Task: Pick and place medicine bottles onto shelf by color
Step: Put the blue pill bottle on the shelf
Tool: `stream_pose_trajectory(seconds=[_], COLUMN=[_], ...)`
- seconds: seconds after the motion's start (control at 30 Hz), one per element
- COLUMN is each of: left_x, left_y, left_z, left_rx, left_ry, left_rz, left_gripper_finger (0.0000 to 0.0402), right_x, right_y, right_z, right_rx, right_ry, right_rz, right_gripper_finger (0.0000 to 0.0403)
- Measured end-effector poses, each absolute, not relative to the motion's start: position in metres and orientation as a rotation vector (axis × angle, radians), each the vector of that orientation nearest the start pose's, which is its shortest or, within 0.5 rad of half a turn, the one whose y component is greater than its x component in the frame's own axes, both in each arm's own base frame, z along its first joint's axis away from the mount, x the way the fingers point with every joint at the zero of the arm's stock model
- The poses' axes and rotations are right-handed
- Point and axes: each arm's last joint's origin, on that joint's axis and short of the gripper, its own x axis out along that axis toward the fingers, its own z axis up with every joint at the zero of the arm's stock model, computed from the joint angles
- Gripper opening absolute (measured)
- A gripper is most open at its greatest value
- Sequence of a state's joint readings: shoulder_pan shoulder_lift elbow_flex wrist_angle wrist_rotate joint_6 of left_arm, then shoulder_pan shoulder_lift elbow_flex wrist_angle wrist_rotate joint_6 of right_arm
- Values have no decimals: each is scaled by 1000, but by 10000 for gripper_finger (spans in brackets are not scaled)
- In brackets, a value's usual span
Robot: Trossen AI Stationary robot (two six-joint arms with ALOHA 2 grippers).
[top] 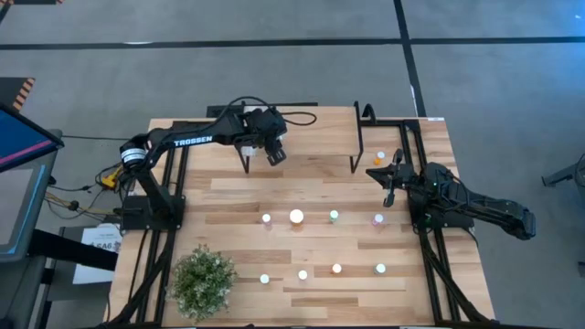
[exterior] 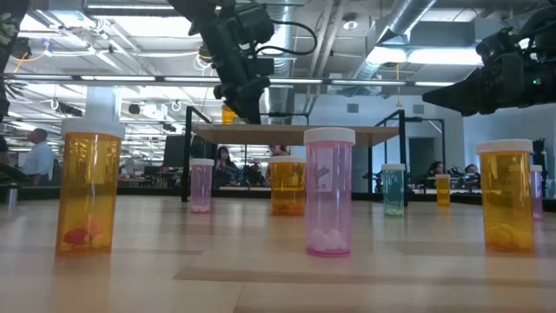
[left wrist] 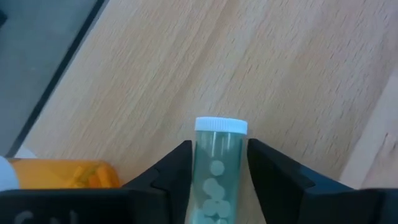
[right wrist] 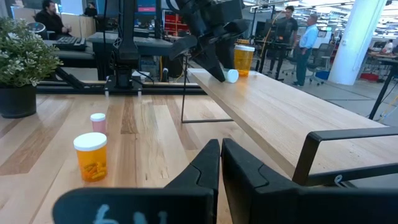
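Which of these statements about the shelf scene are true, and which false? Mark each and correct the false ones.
1. The left pincer has a teal bottle between its fingers, above the shelf. True.
2. An orange bottle already stands on the shelf. True.
3. The right pincer grips a pink bottle. False: it is shut and empty.
4. The potted plant sits on the shelf. False: it stands on the table, at its near left corner.
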State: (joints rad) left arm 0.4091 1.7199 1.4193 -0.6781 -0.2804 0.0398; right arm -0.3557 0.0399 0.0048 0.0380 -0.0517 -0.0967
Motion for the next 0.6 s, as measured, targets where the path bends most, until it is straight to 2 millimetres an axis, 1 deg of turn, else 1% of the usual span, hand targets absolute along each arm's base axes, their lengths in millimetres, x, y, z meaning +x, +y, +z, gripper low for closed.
stream_pose_trajectory(seconds=[0.2,0.3,0.37,0.43,0.6], left_x=[331,329,327,324,313], left_y=[152,151,148,144,125], left_z=[270,272,275,284,315], left_rx=[-45,-50,-57,-61,-69], left_ry=[1007,1005,1004,976,856], left_rz=[589,584,578,579,534], left_gripper_finger=[90,75,72,73,77], right_x=[94,94,94,94,94], right_y=[-33,-33,-33,-33,-33], right_z=[166,166,166,166,166], right_rx=[-97,-97,-97,-97,-97], right_ry=[12,12,12,12,12], right_rz=[-304,-304,-304,-304,-304], right_gripper_finger=[43,43,43,43,43])
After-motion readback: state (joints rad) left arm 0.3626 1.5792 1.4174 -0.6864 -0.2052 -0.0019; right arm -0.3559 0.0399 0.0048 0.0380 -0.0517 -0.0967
